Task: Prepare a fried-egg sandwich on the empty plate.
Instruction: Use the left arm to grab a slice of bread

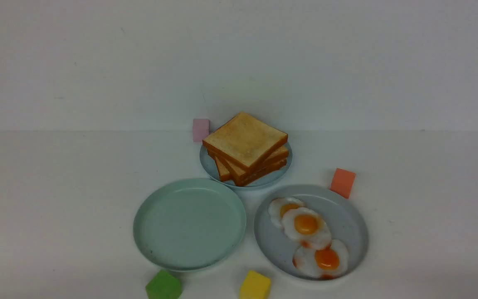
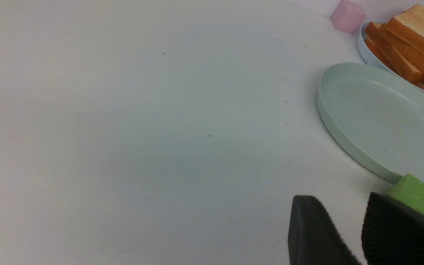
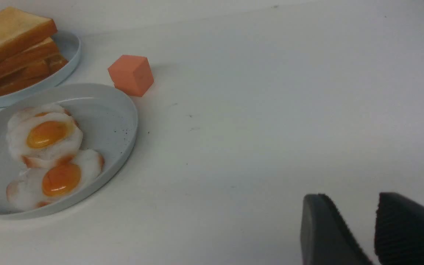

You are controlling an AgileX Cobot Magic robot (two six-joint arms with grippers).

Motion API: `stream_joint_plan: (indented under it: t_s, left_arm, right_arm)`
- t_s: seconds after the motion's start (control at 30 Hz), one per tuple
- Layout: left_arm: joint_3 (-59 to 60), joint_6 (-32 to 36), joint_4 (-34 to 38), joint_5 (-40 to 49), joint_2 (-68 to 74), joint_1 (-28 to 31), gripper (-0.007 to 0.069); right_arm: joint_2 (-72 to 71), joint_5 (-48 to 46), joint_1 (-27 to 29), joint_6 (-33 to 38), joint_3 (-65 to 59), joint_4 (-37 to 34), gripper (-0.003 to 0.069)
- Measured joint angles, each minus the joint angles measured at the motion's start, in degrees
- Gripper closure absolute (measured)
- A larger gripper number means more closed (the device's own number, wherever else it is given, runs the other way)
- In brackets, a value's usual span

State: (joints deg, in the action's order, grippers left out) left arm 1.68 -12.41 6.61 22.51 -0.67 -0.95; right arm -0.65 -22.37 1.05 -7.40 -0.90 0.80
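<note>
Nothing is made yet. The round pale mint-green plate is bare. Behind it is the stack of square golden toast slices; right of it, three white fried eggs. The left claw and right claw are a little open, holding nothing. All the stacking is left.

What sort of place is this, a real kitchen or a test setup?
Probably a robot test bench, not a kitchen: a bare white tabletop, toy-looking golden toast slices and white fried eggs, plus a green cube and an orange cube.
</note>
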Motion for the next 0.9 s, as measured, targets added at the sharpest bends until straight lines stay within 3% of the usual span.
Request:
stream_joint_plan:
  t_s: [0.73, 0.83, 0.9]
  left_arm:
    - [0.0, -0.3, -0.3, -3.2, 0.0, 0.0, 0.0386]
    - [0.0, -3.9, 5.2, -6.8, 0.0, 0.0, 0.0386]
    - [0.0, -9.1, 13.6, -10.9, 0.0, 0.0, 0.0386]
  right_arm:
    - [0.0, 0.0, 0.0, 0.0, 0.0, 0.0, 0.0421]
    - [0.0, 0.0, 0.0, 0.0, 0.0, 0.0, 0.0421]
    - [0.0, 0.0, 0.0, 0.0, 0.0, 0.0, 0.0421]
